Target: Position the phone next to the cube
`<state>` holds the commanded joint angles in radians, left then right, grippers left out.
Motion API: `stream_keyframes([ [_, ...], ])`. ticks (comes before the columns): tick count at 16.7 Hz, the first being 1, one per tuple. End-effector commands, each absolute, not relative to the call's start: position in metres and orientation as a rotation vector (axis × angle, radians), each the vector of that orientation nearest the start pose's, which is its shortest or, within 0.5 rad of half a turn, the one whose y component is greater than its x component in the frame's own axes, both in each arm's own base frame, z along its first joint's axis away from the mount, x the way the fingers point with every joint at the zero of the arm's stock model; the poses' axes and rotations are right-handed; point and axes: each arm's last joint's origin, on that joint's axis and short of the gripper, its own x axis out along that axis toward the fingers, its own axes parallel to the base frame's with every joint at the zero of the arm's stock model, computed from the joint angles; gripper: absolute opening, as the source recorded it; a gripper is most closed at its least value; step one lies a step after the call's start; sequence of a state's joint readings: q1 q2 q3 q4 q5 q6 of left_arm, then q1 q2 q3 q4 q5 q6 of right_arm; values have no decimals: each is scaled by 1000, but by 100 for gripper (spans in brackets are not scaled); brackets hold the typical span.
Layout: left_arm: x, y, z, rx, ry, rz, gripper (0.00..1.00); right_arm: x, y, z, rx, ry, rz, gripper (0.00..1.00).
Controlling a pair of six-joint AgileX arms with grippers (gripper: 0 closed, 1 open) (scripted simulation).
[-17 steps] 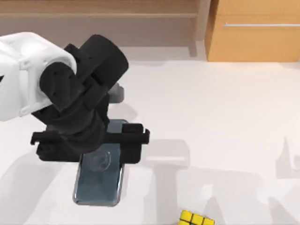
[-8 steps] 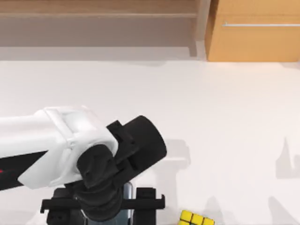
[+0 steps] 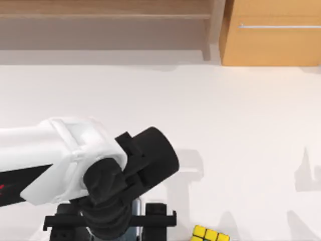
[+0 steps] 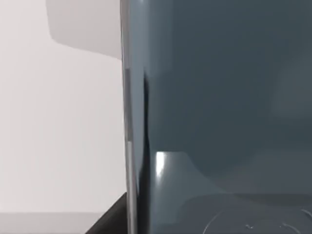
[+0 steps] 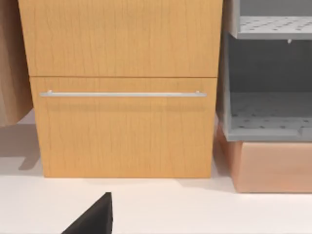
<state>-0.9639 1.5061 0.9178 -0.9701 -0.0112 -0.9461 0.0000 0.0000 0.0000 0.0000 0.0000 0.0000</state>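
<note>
Phone [image 4: 219, 97]: thin flat slab with a glossy dark blue-grey face and a pale rim, at the bottom edge of the top view, left of centre, under the left arm.
Cube [image 3: 209, 234]: yellow, black grid lines, at the bottom edge of the top view, right of the phone and apart from it.
Left tool [image 3: 113, 221]: over the phone, its black crossbar spanning the phone's width; the fingers appear closed on the long edges, holding the phone.
Right tool: cannot tell; the right wrist view faces a wooden drawer front [image 5: 122, 126].
Handling: judged stiff, light, slippery on its glossy face, prone to scratches.
Grip point: the two long rims, near mid-length, for balance.
Worktop [image 3: 241, 125]: plain white.
</note>
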Motion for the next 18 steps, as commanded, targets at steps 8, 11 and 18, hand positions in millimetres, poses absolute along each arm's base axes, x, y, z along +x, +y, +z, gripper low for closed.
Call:
stream_keyframes([
  [8, 149, -211, 194, -47, 1505, -72, 0, 106, -1, 160, 0, 0, 0, 100],
  [11, 153, -217, 205, -83, 1470, -110, 0, 106, -1, 160, 0, 0, 0, 100],
  [18, 162, -230, 237, -183, 1371, -215, 0, 106, -1, 160, 0, 0, 0, 100],
])
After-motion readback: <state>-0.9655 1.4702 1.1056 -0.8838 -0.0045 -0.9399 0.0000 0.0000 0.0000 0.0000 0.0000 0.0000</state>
